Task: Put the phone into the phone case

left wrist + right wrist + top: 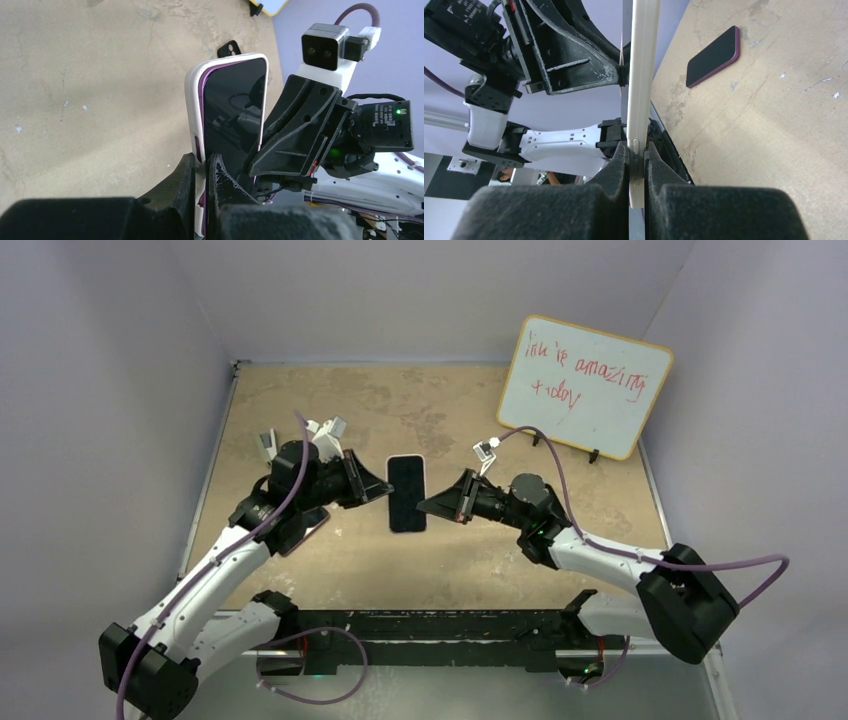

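A white phone case (192, 95) with a purple-edged, black-screened phone (232, 110) only partly seated in it is held off the table between both arms, screen up in the top view (407, 493). My left gripper (202, 161) is shut on the case's left long edge (384, 490). My right gripper (637, 148) is shut on the opposite long edge, over the side buttons (428, 506). The right wrist view shows the case (643, 65) edge-on.
A second dark phone with a purple rim (714, 56) lies flat on the tan table, partly under my left arm (308, 528). A whiteboard with red writing (585, 385) leans at the back right. Purple walls enclose the table.
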`<state>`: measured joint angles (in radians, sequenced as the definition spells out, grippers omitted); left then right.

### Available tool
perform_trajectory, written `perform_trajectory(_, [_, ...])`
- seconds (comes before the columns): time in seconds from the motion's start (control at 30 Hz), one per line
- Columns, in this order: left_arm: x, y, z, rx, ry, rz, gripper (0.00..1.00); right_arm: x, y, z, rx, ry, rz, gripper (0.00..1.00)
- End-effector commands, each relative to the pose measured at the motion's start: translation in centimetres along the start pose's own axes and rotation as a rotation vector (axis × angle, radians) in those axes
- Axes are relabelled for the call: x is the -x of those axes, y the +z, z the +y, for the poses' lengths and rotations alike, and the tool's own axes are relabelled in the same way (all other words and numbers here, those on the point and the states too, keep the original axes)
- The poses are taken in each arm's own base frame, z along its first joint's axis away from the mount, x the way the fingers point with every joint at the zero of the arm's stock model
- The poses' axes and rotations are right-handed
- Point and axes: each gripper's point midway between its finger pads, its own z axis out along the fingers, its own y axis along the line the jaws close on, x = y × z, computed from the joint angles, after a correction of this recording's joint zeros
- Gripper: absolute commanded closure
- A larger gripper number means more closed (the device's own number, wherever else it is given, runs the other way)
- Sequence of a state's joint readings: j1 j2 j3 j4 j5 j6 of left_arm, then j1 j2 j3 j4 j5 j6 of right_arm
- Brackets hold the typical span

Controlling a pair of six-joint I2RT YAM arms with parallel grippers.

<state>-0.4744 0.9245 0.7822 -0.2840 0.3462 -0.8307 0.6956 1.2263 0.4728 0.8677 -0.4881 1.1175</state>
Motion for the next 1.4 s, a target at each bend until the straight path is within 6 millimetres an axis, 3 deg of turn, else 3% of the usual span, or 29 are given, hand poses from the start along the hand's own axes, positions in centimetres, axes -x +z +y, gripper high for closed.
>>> perform_trajectory(0.0, [2.4, -0.9, 1.0, 0.126, 0.084, -0.063, 0.97, 2.0, 0.3, 4.1, 0.116, -0.093, -0.056, 1.00])
perform_trajectory(0.07, [2.2, -1.6, 0.0, 0.091, 0.083, -0.054, 0.70, 2.8, -0.1, 4.5, 0.114, -0.046, -0.110, 1.00])
perform_trajectory(0.13, [1.6, -2.3, -0.9, 0.047, 0.060, -0.039, 0.50, 4.0, -0.5, 5.4, 0.138, -0.024, -0.174, 1.00])
perform_trajectory(0.2, [0.7, -3.0, -1.7, 0.001, 0.027, -0.013, 0.42, 4.6, -0.8, 6.5, 0.165, -0.004, -0.202, 1.00])
perform_trajectory(0.37, [-2.2, -3.7, -3.8, -0.187, -0.104, 0.066, 0.39, 5.8, -1.7, 7.8, 0.221, 0.073, -0.283, 1.00])
perform_trajectory(0.6, [-2.8, -3.8, -6.2, -0.413, -0.219, 0.072, 0.43, 6.0, -1.9, 7.3, 0.212, 0.106, -0.305, 1.00])
perform_trajectory(0.77, [-2.7, -3.3, -6.0, -0.425, -0.238, 0.064, 0.43, 5.6, -2.1, 6.2, 0.193, 0.133, -0.310, 1.00])
perform_trajectory(0.97, [-2.8, -2.6, -5.4, -0.424, -0.277, 0.054, 0.52, 5.6, -1.9, 5.7, 0.186, 0.152, -0.312, 1.00])
perform_trajectory(1.07, [-3.1, -2.2, -4.9, -0.411, -0.291, 0.065, 0.62, 5.4, -1.9, 5.4, 0.188, 0.167, -0.310, 1.00])
perform_trajectory(1.27, [-3.7, -0.8, -2.9, -0.299, -0.290, 0.091, 0.97, 5.1, -1.5, 4.5, 0.168, 0.165, -0.298, 1.00])
perform_trajectory(1.37, [-4.2, 0.0, -0.1, -0.120, -0.278, 0.106, 1.00, 4.9, -1.1, 3.4, 0.120, 0.131, -0.287, 1.00])
